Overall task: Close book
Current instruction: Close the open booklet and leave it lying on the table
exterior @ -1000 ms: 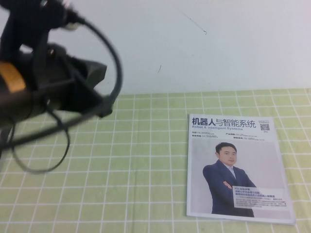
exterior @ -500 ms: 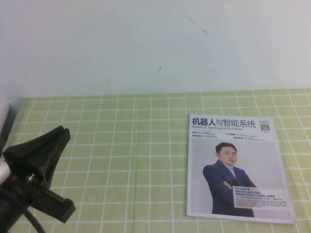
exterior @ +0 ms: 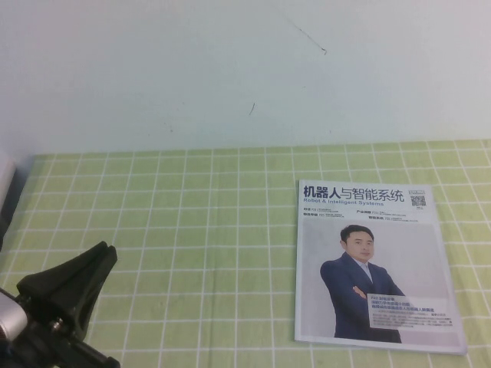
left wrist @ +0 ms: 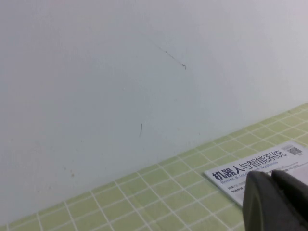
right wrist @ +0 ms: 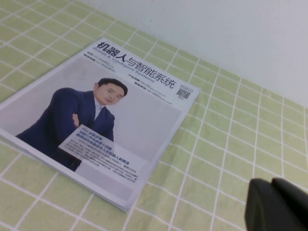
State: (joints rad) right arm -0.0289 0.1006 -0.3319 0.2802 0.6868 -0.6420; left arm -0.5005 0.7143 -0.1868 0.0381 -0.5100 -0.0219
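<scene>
One book (exterior: 376, 264) only, and already shut: lies flat on the right half of the tabletop (exterior: 207, 230), front cover up, title end toward the far wall (exterior: 230, 69). Shows a man in a dark blue suit with arms crossed, a bold Chinese title across the far edge and a small QR code at the far right corner. Rests squarely on a green cloth ruled in pale squares, spread back to the plain white wall. At the near left corner of the scene, the left gripper (left wrist: 271, 180): raised over the cloth, well apart from the book, pointing toward the far right. Jaws together, with just a thin seam between the dark tips. Touches neither book nor cloth. Off the book's right edge, toward the near side, the right gripper (right wrist: 272, 185): outside the high view and caught only by its own wrist camera. Hangs above the cloth, near the book but apart from it. Jaws pressed together here as well, with a fine line between the two black tips.
</scene>
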